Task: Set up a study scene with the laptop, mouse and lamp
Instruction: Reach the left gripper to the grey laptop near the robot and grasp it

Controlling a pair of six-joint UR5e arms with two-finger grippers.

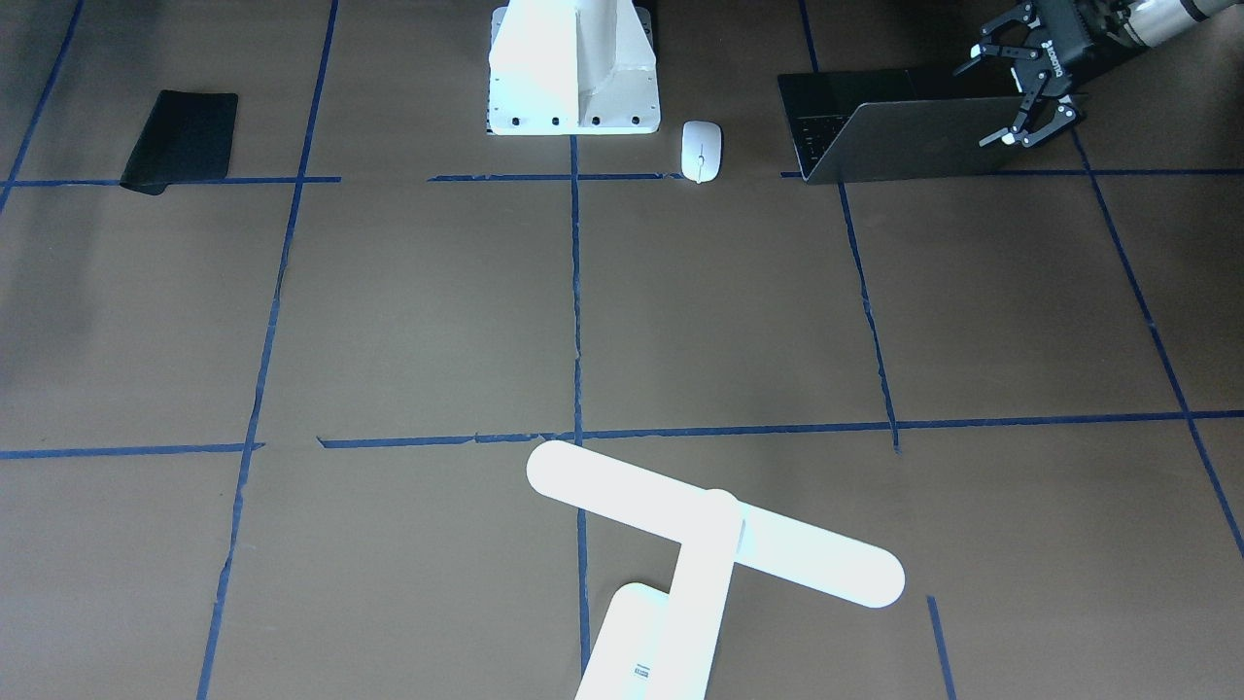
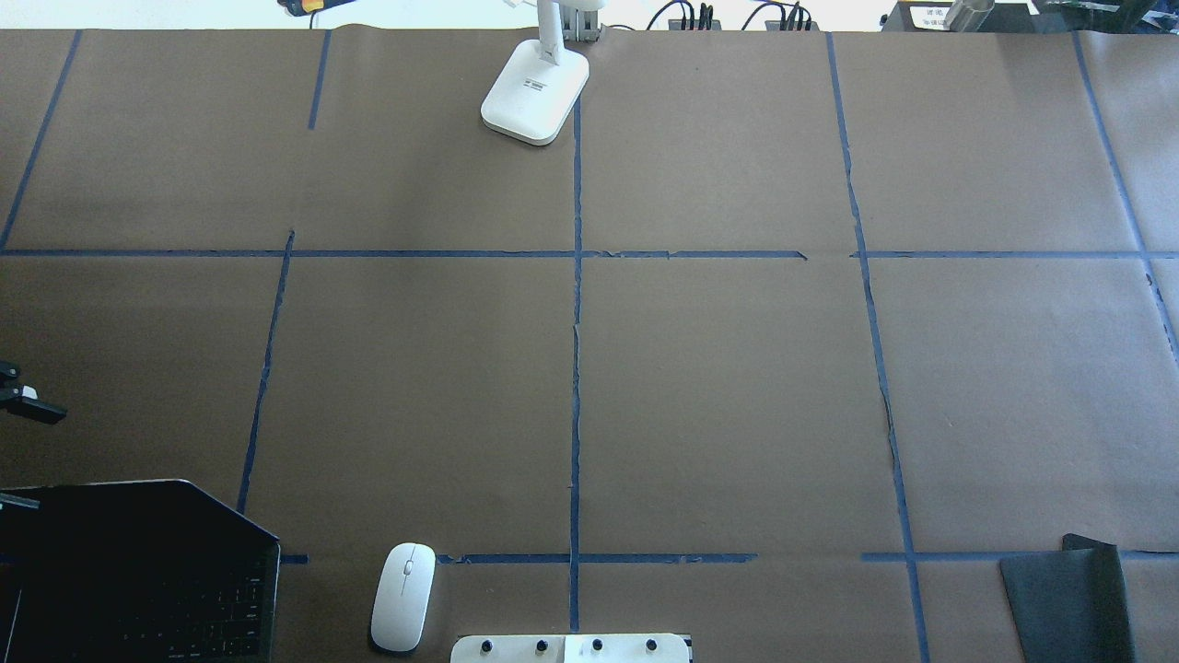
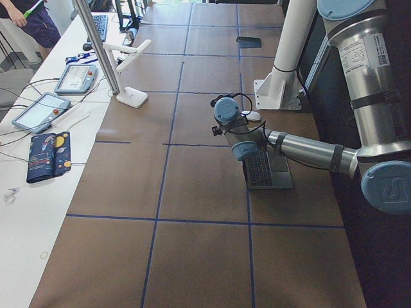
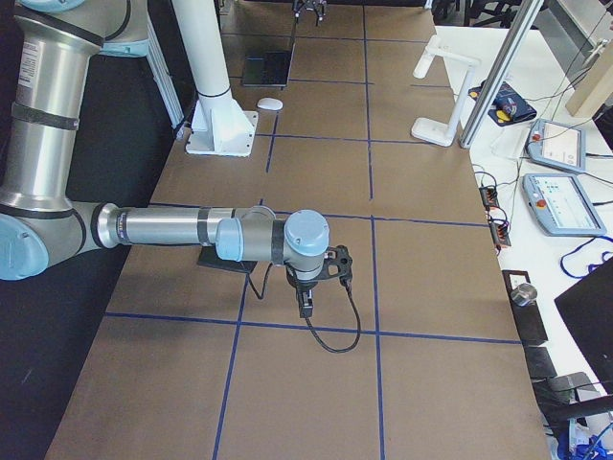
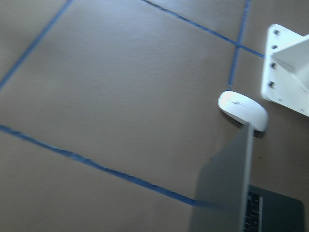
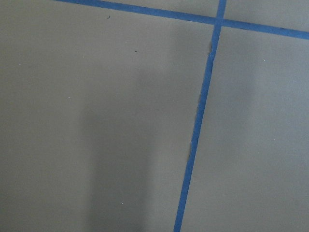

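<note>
Judged: laptop [image 1: 904, 136] is stiff, slick metal, lid hinged and delicate; pinch thin lid edge, where left tool [image 1: 1006, 95] gapes wide, holding nothing.

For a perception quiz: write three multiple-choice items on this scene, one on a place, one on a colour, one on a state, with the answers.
1. The mouse lies:
A. between laptop and pedestal
B. on the laptop's keys
C. atop the pedestal

2. The tape lines are:
A. red
B. yellow
C. blue

3. The laptop is:
A. shut
B. open
C. upside down

Answers:
1 A: it lies in the gap between them.
2 C: every line shows blue.
3 B: the lid stands raised and the keys show.
</note>
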